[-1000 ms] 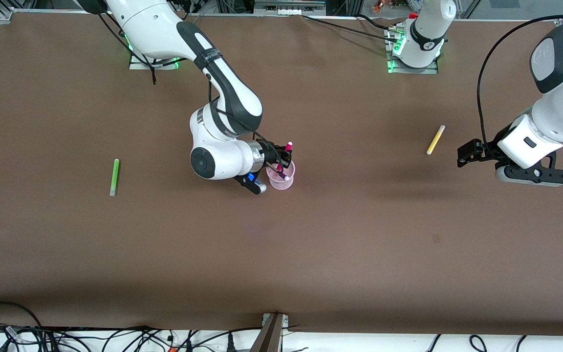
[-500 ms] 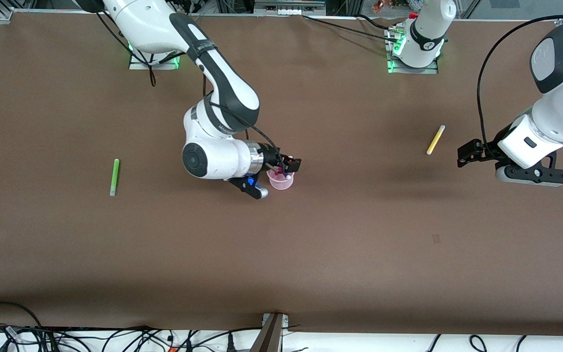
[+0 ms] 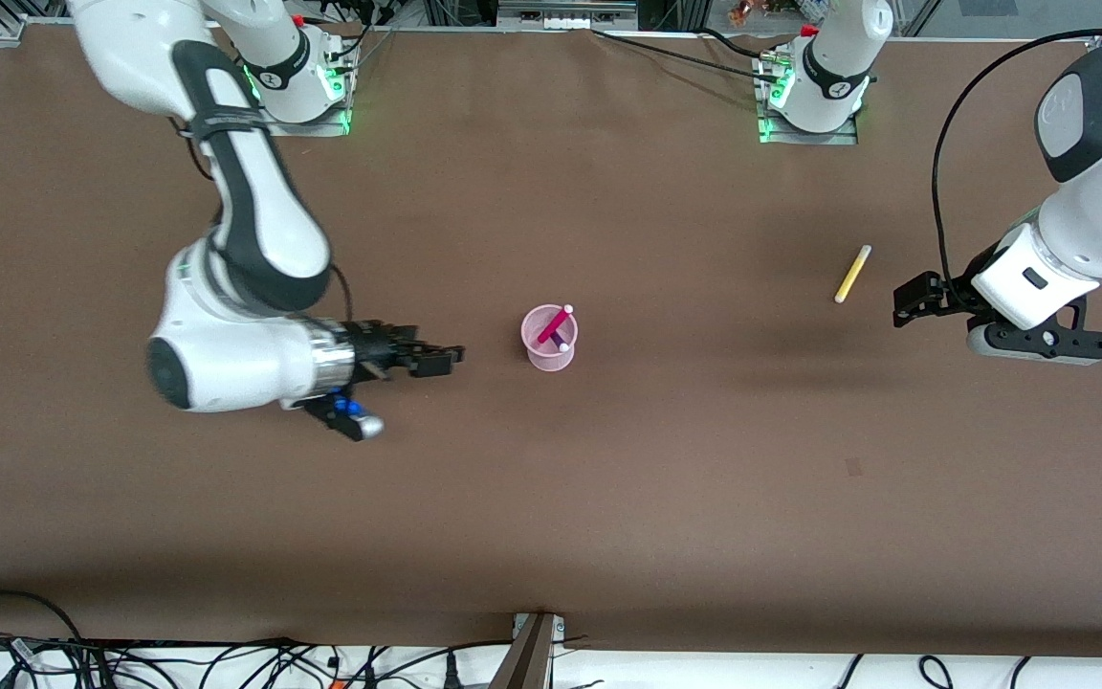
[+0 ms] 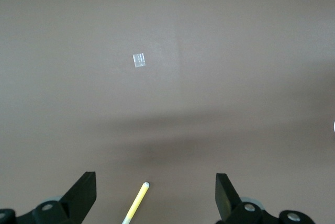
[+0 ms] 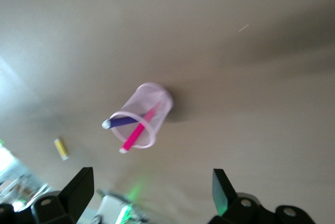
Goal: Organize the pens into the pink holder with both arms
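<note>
A: Right end effector (image 3: 446,358), jaws wide and empty, hangs beside the pink holder (image 3: 549,338) (magenta pen (image 3: 553,325), purple pen (image 5: 121,122) inside).

B: Left end effector (image 3: 903,302), also wide, waits near the yellow pen (image 3: 852,274); a skewed pinch could roll it.

The whole table (image 3: 608,498) is seen from high above, with both arm bases along the top. The left wrist view is aimed down between its own fingers at bare tabletop and the yellow pen (image 4: 135,204), also seen from the front. The pink holder (image 5: 142,114) is shared by the right wrist and front views.
</note>
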`<action>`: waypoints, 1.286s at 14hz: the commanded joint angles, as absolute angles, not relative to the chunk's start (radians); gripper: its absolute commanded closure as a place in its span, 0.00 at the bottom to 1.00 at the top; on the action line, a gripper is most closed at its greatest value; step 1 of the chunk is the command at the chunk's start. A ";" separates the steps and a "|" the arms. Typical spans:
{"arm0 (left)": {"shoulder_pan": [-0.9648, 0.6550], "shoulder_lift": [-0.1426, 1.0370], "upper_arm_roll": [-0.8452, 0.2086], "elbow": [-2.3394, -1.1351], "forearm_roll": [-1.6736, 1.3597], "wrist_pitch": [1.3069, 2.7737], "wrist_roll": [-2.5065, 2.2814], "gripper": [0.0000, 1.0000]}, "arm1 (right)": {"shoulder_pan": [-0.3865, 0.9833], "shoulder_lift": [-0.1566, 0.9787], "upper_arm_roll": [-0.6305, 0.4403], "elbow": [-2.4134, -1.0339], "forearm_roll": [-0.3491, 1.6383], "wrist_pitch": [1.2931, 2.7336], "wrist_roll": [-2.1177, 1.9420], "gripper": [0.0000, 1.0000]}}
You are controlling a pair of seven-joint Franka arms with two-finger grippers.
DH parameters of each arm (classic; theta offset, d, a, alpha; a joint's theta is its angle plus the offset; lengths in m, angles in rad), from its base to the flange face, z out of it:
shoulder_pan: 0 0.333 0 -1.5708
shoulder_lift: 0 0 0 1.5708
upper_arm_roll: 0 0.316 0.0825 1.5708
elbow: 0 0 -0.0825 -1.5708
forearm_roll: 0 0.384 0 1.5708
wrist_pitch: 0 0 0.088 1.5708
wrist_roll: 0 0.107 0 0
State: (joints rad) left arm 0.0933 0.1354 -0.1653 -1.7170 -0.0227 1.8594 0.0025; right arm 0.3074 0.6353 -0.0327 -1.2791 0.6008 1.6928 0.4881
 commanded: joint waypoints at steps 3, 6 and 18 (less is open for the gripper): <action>0.100 0.123 -0.175 -1.720 -0.026 1.848 -0.009 0.00 | 0.357 0.450 -0.035 -1.309 0.206 1.643 0.456 0.00; 0.100 0.124 -0.175 -1.720 -0.026 1.850 -0.009 0.00 | 0.348 0.436 -0.055 -1.296 0.135 1.625 0.298 0.00; 0.100 0.130 -0.175 -1.720 -0.026 1.853 -0.009 0.00 | 0.333 -0.004 -0.238 -1.684 0.123 1.606 0.053 0.00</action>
State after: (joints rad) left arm 0.0934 0.1364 -0.1681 -1.7195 -0.0227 1.8592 0.0009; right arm 0.3401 0.1209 -0.2297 -1.5352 0.1403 1.5420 0.1221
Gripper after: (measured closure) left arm 0.000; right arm 0.000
